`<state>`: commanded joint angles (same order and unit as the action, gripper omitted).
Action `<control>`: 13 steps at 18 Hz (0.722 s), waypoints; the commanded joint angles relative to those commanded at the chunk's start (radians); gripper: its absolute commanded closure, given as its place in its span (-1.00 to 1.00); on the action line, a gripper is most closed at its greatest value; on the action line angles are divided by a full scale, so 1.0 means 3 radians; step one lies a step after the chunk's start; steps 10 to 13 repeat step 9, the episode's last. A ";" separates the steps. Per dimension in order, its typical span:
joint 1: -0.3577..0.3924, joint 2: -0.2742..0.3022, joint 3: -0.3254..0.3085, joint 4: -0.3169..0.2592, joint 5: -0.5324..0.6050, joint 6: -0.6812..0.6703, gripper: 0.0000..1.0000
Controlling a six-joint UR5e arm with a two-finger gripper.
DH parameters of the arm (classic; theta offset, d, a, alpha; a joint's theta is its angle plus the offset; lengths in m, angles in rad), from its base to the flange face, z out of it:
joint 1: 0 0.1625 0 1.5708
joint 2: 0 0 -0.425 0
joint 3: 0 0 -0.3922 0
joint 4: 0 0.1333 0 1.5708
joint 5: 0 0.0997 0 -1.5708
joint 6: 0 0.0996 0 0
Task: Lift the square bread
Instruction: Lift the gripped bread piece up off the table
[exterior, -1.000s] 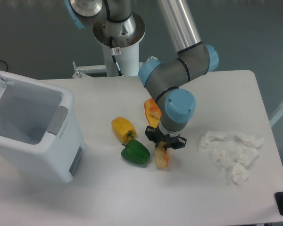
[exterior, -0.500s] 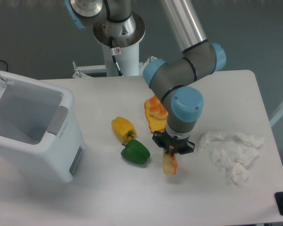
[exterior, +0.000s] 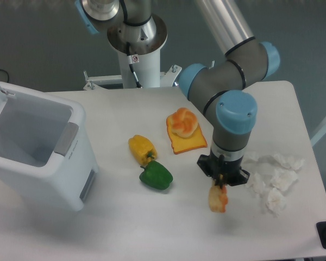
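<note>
gripper (exterior: pixel 221 182): pinched onto top of square bread (exterior: pixel 218 199), which hangs below | bread near crumpled tissues (exterior: pixel 274 179) | writing: none readable; small sticker on robot base (exterior: pixel 135 58), illegible

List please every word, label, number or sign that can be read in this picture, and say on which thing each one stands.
No text can be read in this picture.
Small white sticker with a red round sign on the white robot base column: too small and blurred to read.
White plastic bin, grey-and-blue robot arm, yellow toy pepper, green toy pepper: no print shows on them.
</note>
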<state>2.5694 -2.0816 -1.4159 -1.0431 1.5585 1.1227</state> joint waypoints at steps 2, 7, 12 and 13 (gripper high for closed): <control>-0.0005 0.0000 0.0020 -0.0005 0.0087 0.0052 0.77; 0.0000 0.0010 0.0061 -0.0010 0.0097 0.0134 0.68; 0.0000 0.0015 0.0056 -0.0005 0.0097 0.0144 0.68; 0.0000 0.0015 0.0056 -0.0005 0.0097 0.0144 0.68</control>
